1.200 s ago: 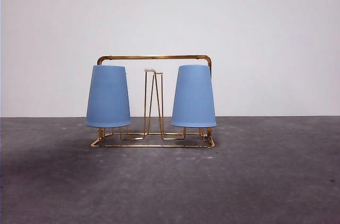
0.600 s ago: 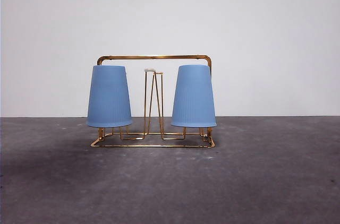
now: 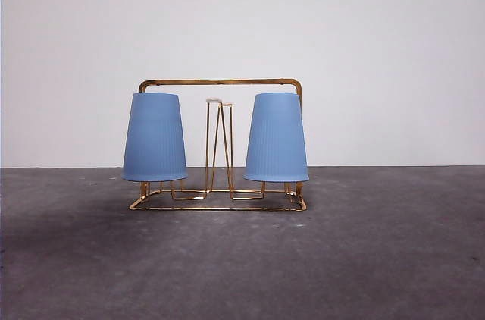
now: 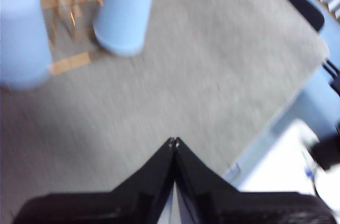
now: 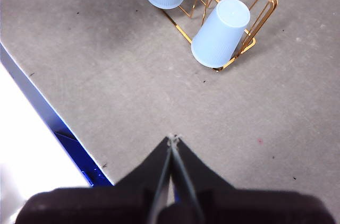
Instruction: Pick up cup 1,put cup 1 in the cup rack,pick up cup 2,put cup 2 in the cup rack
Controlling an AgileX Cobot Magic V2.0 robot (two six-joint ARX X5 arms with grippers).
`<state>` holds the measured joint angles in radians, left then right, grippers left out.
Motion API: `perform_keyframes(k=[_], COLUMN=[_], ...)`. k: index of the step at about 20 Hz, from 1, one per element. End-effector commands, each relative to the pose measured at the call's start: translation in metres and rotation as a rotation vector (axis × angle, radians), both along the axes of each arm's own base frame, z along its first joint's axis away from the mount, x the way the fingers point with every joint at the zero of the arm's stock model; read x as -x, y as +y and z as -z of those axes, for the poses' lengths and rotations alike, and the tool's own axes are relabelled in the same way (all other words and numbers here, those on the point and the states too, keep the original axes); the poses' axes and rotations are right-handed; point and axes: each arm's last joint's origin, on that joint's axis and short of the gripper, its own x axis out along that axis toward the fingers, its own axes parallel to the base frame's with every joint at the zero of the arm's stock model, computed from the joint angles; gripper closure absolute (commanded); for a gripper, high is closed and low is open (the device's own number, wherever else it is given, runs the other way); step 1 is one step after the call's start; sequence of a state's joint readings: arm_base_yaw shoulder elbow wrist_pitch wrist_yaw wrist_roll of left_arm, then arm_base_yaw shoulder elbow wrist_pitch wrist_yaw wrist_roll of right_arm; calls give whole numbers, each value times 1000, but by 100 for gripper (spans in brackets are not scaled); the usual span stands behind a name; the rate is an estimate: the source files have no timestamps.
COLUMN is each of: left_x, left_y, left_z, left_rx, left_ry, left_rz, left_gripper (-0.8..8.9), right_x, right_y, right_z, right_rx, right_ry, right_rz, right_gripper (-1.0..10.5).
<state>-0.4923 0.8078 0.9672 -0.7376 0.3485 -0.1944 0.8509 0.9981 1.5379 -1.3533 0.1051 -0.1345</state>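
Grey table (image 3: 379, 259) — two blue cups (image 3: 154, 138) upturned on cup rack (image 3: 220, 83); both grippers (image 4: 173, 141) closed, empty.

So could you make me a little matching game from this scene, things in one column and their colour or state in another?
Things:
1. cups
2. cup rack
3. right gripper
4. table

Descriptions:
a. gold wire
b. grey, speckled
c. blue, upside down on the rack
d. black, shut, holding nothing

Pairs: 1-c, 2-a, 3-d, 4-b
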Motion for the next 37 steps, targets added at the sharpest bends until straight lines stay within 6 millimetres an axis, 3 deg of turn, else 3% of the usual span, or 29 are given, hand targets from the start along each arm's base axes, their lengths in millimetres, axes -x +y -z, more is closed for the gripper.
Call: perform_keyframes(k=[1, 6, 10, 12, 15, 18, 22, 26, 29, 37], left_x=[-7, -13, 5, 16, 27, 29, 26, 26, 29, 31], left_y=[-1, 12, 41, 54, 67, 72, 73, 75, 76, 78], left_z=[-14, -38, -45, -39, -10, 42, 113, 163, 182, 191], left_rx=[-12, -122, -217, -269, -295, -295, -287, -276, -267, -255], left_ry=[-215, -585, -712, -776, -870, -900, -801, -708, -660, -552], left_rz=[-41, -188, -297, -375, -492, -546, -548, -618, -651, -652], left_gripper=[817, 817, 817, 817, 817, 817, 817, 817, 817, 817], right_x=[1, 1, 1, 1, 1, 1, 1, 1, 1, 0], right_y=[-1, -1, -1, -1, -1, -1, -1, -1, -1, -1], right_z=[2, 2, 2, 2, 2, 2, 2, 2, 2, 2], right_rx=[14, 14, 14, 14, 14, 14, 14, 14, 14, 15], right_ry=[22, 22, 22, 22, 22, 22, 22, 22, 22, 21], right_rz=[8, 8, 8, 8, 8, 8, 8, 8, 8, 10], right_gripper=[944, 944, 944, 944, 944, 944, 944, 944, 944, 944])
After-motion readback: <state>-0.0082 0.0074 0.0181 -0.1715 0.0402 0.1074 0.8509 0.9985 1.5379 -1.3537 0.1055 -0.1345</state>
